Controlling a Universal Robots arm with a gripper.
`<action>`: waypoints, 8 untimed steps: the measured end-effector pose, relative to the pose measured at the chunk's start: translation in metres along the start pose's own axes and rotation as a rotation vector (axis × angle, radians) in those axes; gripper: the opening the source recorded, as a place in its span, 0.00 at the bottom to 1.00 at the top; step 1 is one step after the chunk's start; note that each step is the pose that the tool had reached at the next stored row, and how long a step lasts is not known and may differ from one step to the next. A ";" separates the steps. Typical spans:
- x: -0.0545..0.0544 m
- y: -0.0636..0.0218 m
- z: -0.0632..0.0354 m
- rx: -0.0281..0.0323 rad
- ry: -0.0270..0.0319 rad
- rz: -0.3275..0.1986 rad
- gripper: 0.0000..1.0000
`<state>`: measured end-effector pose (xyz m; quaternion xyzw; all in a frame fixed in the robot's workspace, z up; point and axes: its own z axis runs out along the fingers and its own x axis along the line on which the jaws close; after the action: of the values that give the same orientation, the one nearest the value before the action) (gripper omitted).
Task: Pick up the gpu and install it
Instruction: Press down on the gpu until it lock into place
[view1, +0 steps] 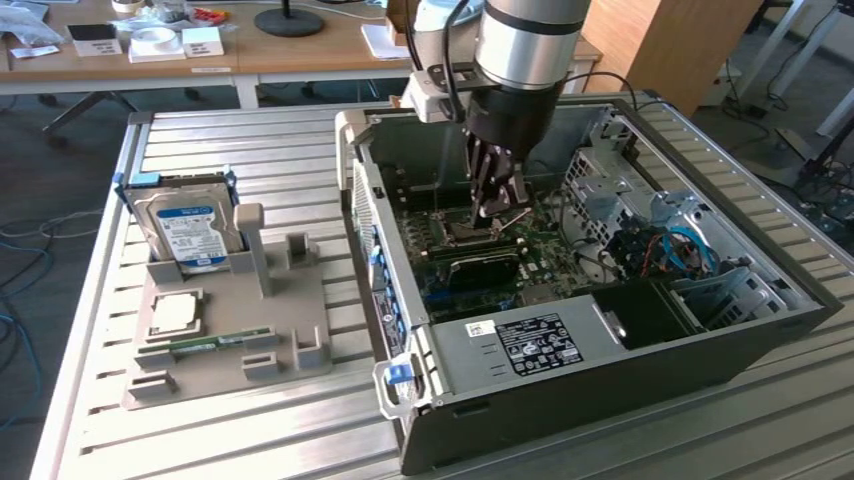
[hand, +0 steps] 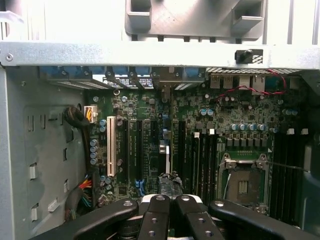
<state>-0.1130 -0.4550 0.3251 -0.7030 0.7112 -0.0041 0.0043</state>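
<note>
Black fingers (hand: 150, 220) of the tool (hand: 170, 201) sit nearest the lens, pressed together with no gap between them. Just past their tips stands a dark ribbed piece (hand: 170, 184). It may be the gpu seen edge-on, but I cannot tell that; the clenched tool does not grip it. No green card with a fan lies on the tabletop (view1: 200, 140) outside the computer case (view1: 561, 350). The grey holder (view1: 227, 340) beside the case carries a hard drive (view1: 187, 225), a processor chip (view1: 174, 312) and a memory stick (view1: 200, 345).

Risks, as I judge them:
- If a card is later in the grip, a slight tilt would set its edge connector across a black expansion slot (hand: 134, 150) instead of into it, and pressing down then could bend the card or mark the motherboard (hand: 240, 125).
- The open processor socket (hand: 243, 185) lies close by inside the case — a sideways drift could put the fingers on its bare contacts.
- The wire bundle (hand: 80, 125) near the case's inner wall could snag a passing corner.

Pose: the arm (view1: 527, 40) comes almost straight down through the open side of the case, wrist vertical, and the tool (view1: 497, 205) hangs low over the middle of the motherboard — well inside the case walls.
</note>
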 end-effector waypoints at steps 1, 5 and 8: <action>0.000 0.0000 0.0001 0.0001 -0.0002 0.000 0.11; -0.001 0.0000 0.0008 0.0002 -0.0007 0.000 0.11; -0.001 0.0000 0.0009 0.0000 -0.0006 0.000 0.11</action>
<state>-0.1130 -0.4537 0.3242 -0.7030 0.7112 -0.0039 0.0045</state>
